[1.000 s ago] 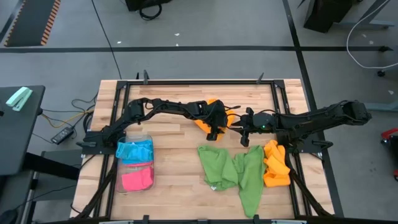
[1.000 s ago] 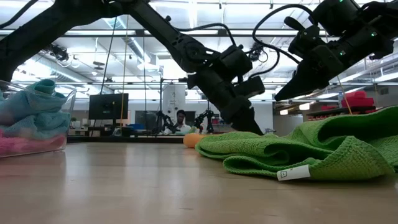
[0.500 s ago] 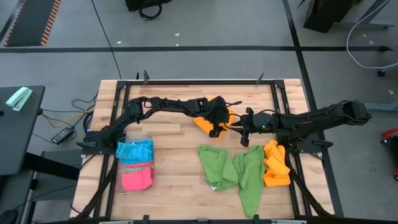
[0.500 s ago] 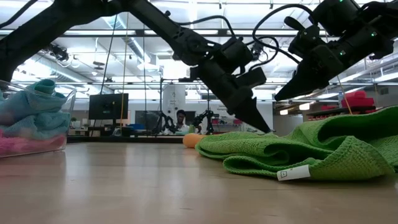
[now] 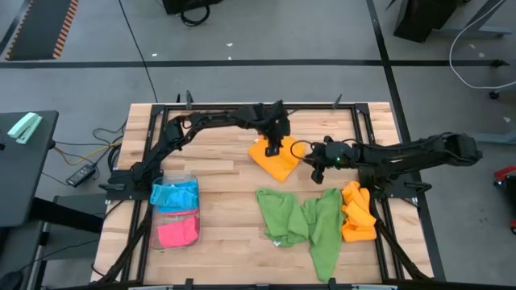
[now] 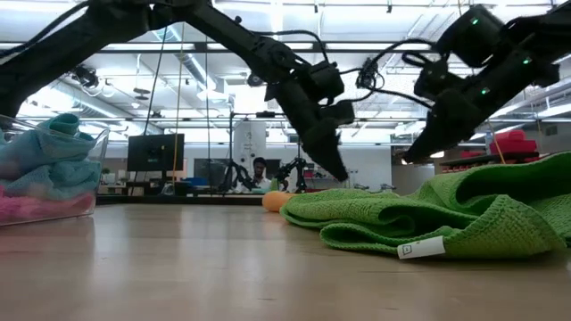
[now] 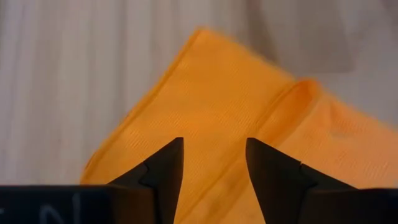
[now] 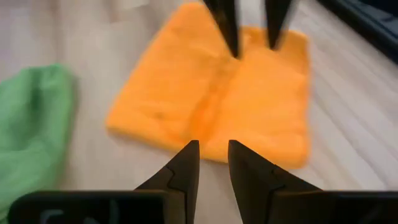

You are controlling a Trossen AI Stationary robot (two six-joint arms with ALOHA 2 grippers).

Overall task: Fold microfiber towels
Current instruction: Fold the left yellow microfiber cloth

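- Lighting's bright and even from overhead; the low view looks straight into ceiling strip lights, which glare white.
- In that view both arms read as dark silhouettes against the lit room.
- The right wrist view is soft: the orange towel (image 7: 249,124) is smeared, its edges fuzzy.
- High view is sharp, with only faint shadows on the table (image 5: 218,242).

An orange towel (image 8: 224,115) lies flat on the pale wooden tabletop (image 8: 354,118), a soft crease running down its middle. The right gripper (image 8: 213,163) hovers just short of its near edge, fingers (image 8: 184,165) slightly parted. At nine o'clock, a green towel (image 8: 31,134) (bunched). At twelve o'clock, the left gripper (image 8: 250,34) points down onto the far edge.
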